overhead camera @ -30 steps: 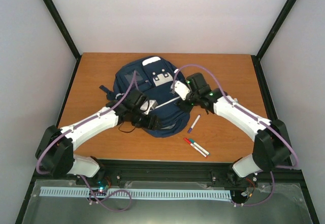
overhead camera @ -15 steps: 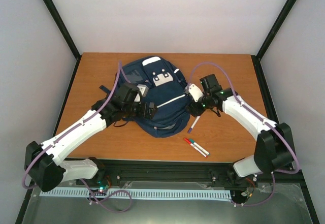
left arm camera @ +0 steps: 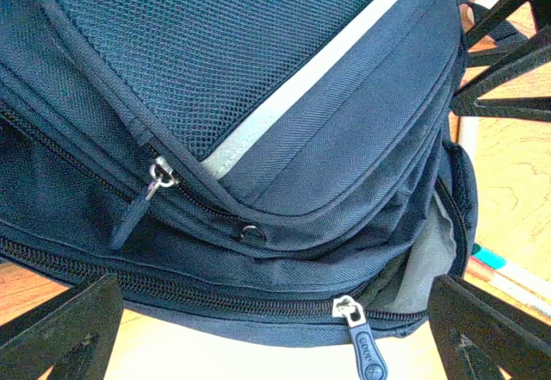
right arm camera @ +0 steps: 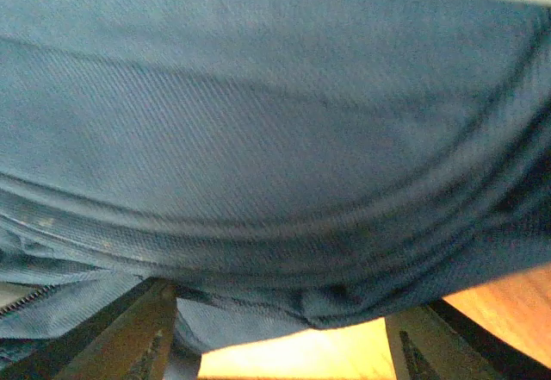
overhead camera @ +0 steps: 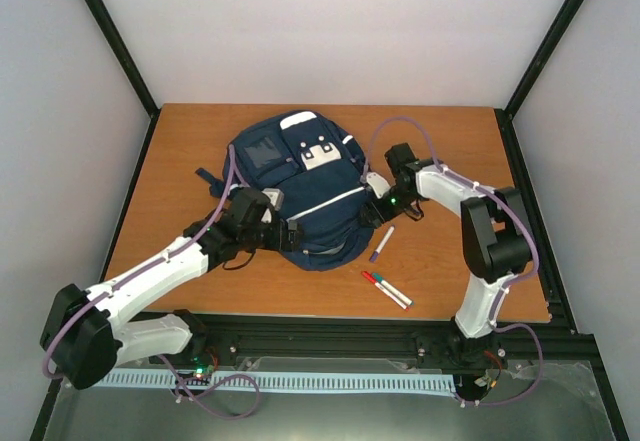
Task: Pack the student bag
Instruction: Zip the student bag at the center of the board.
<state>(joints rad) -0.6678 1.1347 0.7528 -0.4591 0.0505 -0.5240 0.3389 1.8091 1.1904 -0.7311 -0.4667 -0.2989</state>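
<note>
Lying flat on the desk, a little left of centre and nearer the far edge than the near one: the student bag. Navy-blue fabric, front face up, top end pointing at the far edge. Carries a white label at the top, a white patch just below it, and a thin white stripe slanting across the lower front. Trails a dark strap off its left side onto the wood. Seen close from the left wrist: a mesh panel above the stripe, a curved pocket seam with a small dark zip pull and a round stud, then lower down a long zip run with a blue pull and a gap of grey lining beside it.

Sitting at the bag's near left edge, the left claw: released, fingers spread wide to either side of the bag's rim, gripping nothing. Sitting at the bag's right edge, the right claw: likewise released, fingers apart, blurred blue cloth filling the wrist view above them, nothing pinched.

Lying on the wood just right of the bag, a purple pen; closer to the desk's near edge, two more pens side by side, one red-capped.
</note>
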